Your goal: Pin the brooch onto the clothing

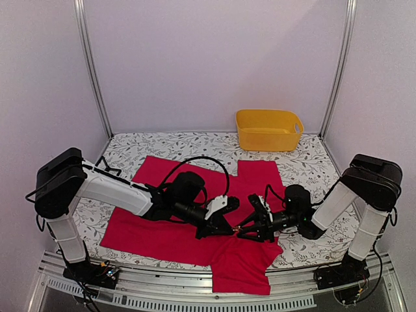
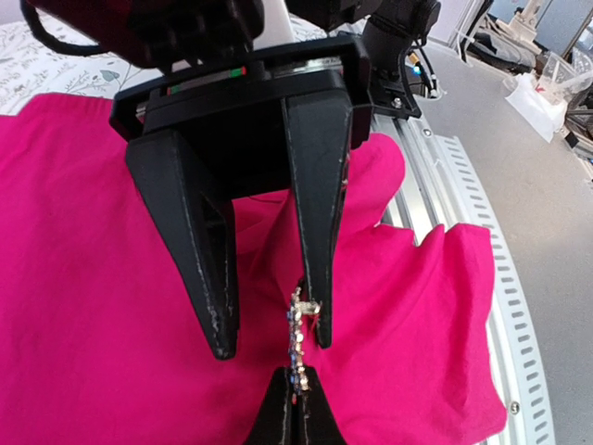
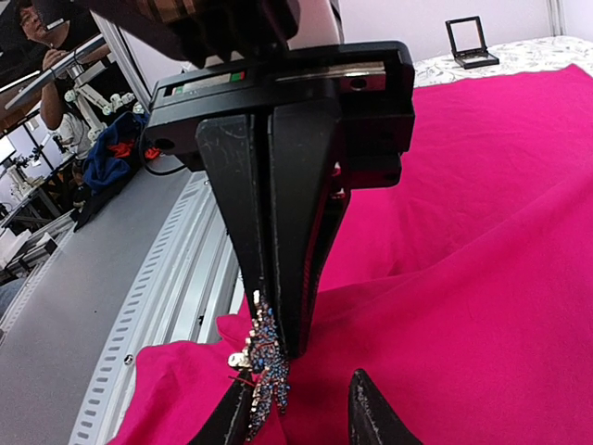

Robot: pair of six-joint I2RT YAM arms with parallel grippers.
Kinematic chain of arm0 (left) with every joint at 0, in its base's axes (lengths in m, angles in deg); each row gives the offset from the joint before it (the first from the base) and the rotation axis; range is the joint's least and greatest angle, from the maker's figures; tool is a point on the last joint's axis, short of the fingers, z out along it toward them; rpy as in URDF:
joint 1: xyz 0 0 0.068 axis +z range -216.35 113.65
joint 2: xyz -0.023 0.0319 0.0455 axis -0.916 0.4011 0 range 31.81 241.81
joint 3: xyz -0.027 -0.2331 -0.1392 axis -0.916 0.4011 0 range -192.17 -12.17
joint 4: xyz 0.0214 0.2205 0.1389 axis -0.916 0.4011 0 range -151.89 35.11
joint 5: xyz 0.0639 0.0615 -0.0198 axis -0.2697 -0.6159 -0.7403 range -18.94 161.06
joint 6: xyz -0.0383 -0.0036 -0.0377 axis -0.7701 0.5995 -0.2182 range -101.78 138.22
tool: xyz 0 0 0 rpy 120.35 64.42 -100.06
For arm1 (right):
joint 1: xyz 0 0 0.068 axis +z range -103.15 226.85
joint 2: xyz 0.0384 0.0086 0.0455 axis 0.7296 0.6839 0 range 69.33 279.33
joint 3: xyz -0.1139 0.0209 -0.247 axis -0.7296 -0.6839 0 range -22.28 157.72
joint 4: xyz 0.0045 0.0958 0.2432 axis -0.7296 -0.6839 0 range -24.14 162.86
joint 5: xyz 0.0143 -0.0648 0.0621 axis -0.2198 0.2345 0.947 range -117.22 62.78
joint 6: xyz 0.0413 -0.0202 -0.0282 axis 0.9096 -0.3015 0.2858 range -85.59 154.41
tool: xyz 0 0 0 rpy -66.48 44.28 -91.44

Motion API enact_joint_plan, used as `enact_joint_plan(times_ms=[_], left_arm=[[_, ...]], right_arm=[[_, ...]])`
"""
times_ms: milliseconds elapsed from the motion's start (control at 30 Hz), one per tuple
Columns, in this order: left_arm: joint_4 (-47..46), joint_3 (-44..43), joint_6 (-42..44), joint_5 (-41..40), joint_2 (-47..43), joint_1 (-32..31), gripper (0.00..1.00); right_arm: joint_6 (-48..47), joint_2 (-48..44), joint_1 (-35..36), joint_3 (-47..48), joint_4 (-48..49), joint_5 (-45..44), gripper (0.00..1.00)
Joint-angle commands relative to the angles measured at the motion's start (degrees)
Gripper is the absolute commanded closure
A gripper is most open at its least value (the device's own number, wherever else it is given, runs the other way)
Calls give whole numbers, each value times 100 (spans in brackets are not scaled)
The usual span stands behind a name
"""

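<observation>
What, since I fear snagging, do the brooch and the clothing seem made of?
The brooch: likely metal, glinting silvery-gold, set with small bluish beads or stones. The clothing: soft matte pink-red fabric, draping into folds; fibre unclear.

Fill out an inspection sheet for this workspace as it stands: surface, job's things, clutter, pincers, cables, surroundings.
Surface: floral white tablecloth, partly covered by the T-shirt.
Job's things: red-pink T-shirt spread flat, its near part bunched and hanging over the near edge; brooch on a raised fold between the pincers.
Clutter: yellow basket at the far edge; small black frame on the cloth.
Pincers: left pincer shut on the brooch; right pincer open, one finger beside the brooch.
Cables: black cable looping above the left arm.
Surroundings: pale walls, metal posts; a person beyond the table.
</observation>
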Motion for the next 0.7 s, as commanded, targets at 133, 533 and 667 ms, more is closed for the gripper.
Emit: enact_joint_plan(times_ms=[133,533,667], left_arm=[[-315,148,-370,578,-57,87,100],[-333,101,-375,549,-79,49,100],[-256,53,-285,479,-73,-12,100]], right_arm=[[11,-364,-108,-44,57,2,69],[443,42,-103,104,466,47,81],[554,93,-103,121,501,-55,84]])
